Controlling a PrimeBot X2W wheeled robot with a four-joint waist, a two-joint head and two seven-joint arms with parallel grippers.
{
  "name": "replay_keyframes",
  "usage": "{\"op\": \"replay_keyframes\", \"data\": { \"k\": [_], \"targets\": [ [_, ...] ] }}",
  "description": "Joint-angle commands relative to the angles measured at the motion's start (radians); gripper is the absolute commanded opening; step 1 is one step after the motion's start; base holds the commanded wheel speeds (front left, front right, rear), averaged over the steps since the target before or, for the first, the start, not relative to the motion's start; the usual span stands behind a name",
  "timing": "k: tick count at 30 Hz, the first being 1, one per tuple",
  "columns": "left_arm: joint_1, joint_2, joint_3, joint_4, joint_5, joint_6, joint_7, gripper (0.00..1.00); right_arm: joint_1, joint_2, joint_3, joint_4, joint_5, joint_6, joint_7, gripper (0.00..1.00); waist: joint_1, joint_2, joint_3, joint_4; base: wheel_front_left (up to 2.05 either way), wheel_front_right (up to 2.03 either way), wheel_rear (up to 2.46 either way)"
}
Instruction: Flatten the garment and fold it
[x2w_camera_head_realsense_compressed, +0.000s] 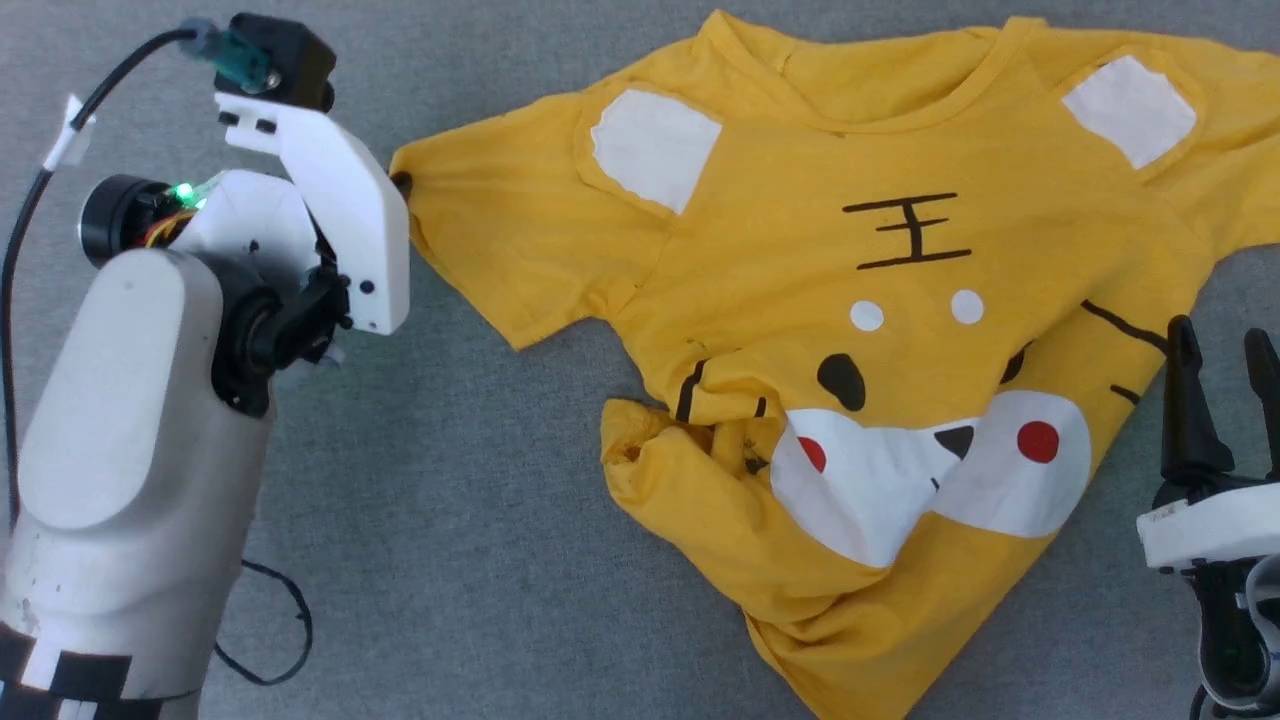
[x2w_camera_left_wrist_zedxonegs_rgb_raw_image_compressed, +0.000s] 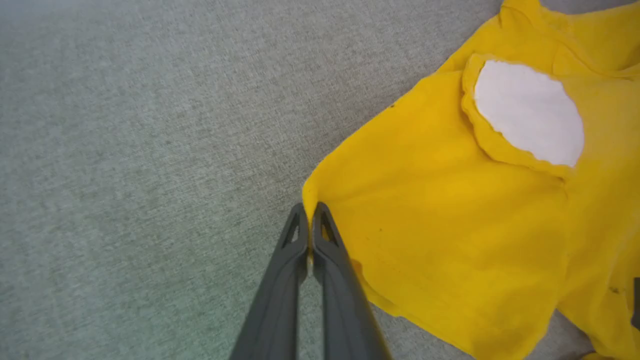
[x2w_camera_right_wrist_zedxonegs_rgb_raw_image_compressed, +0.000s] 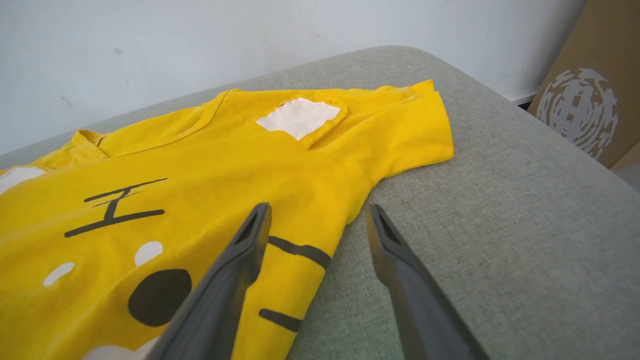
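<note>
1. Head view: the yellow T-shirt lies print-up on the grey padded surface, collar towards the top, its lower part bunched and wrinkled.
2. Left wrist view: the left gripper is closed tight on the corner of the sleeve on the robot's left, with cloth pinched between its fingertips.
3. Right wrist view: the right gripper is spread wide and holds nothing; one finger is over the T-shirt's side edge, the other over bare surface.
4. A cardboard box stands beyond the surface's edge.
</note>
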Motion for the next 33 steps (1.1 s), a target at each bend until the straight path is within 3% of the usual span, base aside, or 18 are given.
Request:
{"op": "replay_keyframes", "data": {
  "k": [1, 9, 18, 22, 26, 29, 33],
  "targets": [
    [0.024, -0.009, 0.015, -0.004, -0.012, 0.005, -0.037, 0.00, -0.004, 0.002, -0.003, 0.005, -0.001, -0.001, -0.008, 1.00, -0.0001, 0.0000, -0.043, 0.011, 0.00, 0.00, 0.00],
    [0.231, -0.039, 0.078, -0.128, -0.083, 0.002, -0.210, 0.00, 0.047, 0.002, -0.024, 0.009, -0.001, -0.001, 0.003, 1.00, -0.0001, 0.0000, -0.159, 0.035, 0.00, 0.00, 0.00],
    [0.723, -0.024, 0.275, -0.399, -0.154, 0.128, -0.326, 0.00, 0.115, 0.002, -0.049, -0.005, 0.006, -0.001, 0.024, 1.00, -0.0001, 0.0000, -0.218, 0.062, 0.00, 0.00, 0.00],
    [0.840, -0.042, 0.307, -0.477, -0.180, 0.144, -0.346, 0.00, 0.126, 0.002, -0.042, -0.035, -0.013, -0.001, 0.045, 1.00, -0.0001, 0.0000, -0.219, 0.093, 0.00, 0.00, 0.00],
    [0.856, -0.051, 0.311, -0.526, -0.180, 0.147, -0.363, 0.00, 0.067, 0.002, 0.000, -0.111, -0.063, -0.001, 0.110, 1.00, -0.0001, 0.0000, -0.207, 0.121, 0.00, 0.00, 0.00],
    [0.838, -0.050, 0.294, -0.543, -0.167, 0.144, -0.365, 0.00, -0.032, -0.043, 0.035, -0.158, -0.079, -0.001, 0.202, 1.00, -0.0001, 0.0000, -0.186, 0.139, 0.00, 0.00, 0.00],
    [0.793, -0.060, 0.258, -0.557, -0.157, 0.134, -0.367, 0.00, -0.196, -0.170, 0.082, -0.142, -0.067, -0.001, 0.323, 1.00, -0.0001, 0.0000, -0.148, 0.164, 0.00, 0.00, 0.00]
  ]
}}
